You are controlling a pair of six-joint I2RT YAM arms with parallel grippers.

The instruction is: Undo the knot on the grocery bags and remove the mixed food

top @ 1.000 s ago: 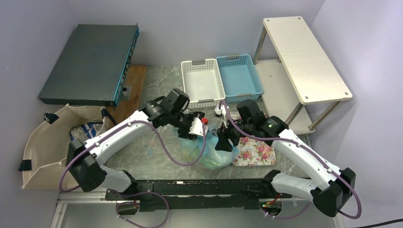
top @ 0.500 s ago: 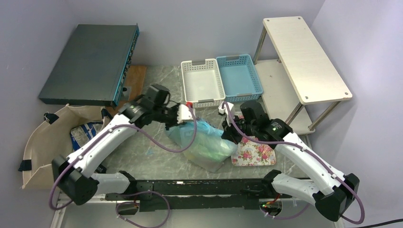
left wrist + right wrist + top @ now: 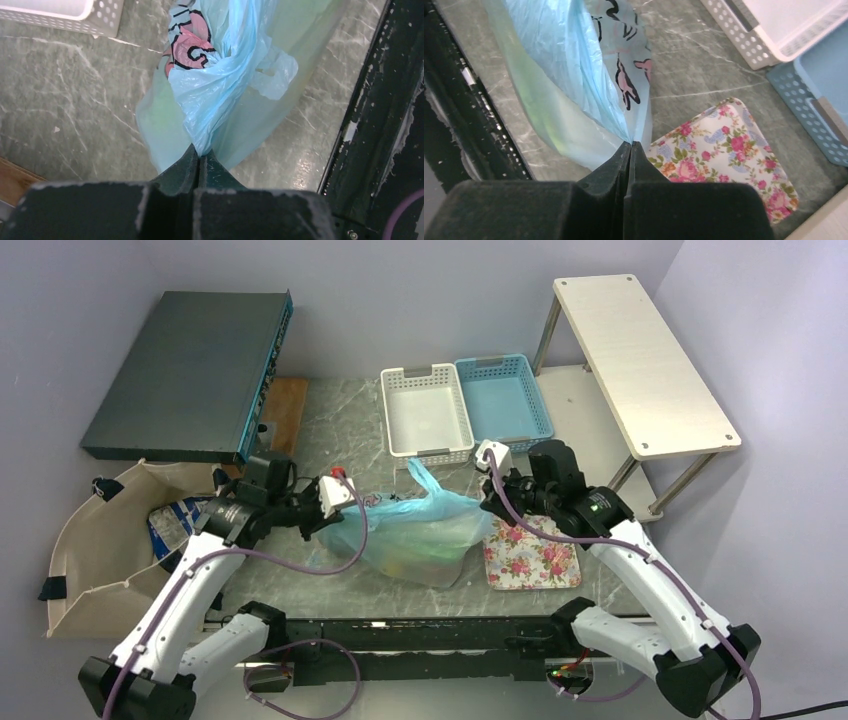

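The light-blue plastic grocery bag (image 3: pixel 410 530) lies stretched sideways on the marble table between my two grippers. My left gripper (image 3: pixel 335 515) is shut on the bag's left end, its jaws pinching bunched plastic (image 3: pixel 201 156). My right gripper (image 3: pixel 490 505) is shut on the right end (image 3: pixel 631 145). One handle loop (image 3: pixel 422 478) sticks up free. A twisted fold (image 3: pixel 235 75) runs from the left jaws; I cannot tell if it is the knot. Green food (image 3: pixel 420 558) shows faintly through the plastic. The beige tote (image 3: pixel 90 540) lies at far left with a blue packet (image 3: pixel 172 523) inside.
A white basket (image 3: pixel 426 423) and a blue basket (image 3: pixel 505 405) stand behind the bag. A floral tray (image 3: pixel 535 555) lies under my right arm. A dark flat box (image 3: pixel 190 375), a wooden board (image 3: pixel 285 415), a white shelf (image 3: pixel 640 360) and the black front rail (image 3: pixel 420 635) border the table.
Both grippers have shut on the blue bag and pulled apart, the left far to the left, the right slightly right. The bag went from a slumped heap to a wide stretched shape.
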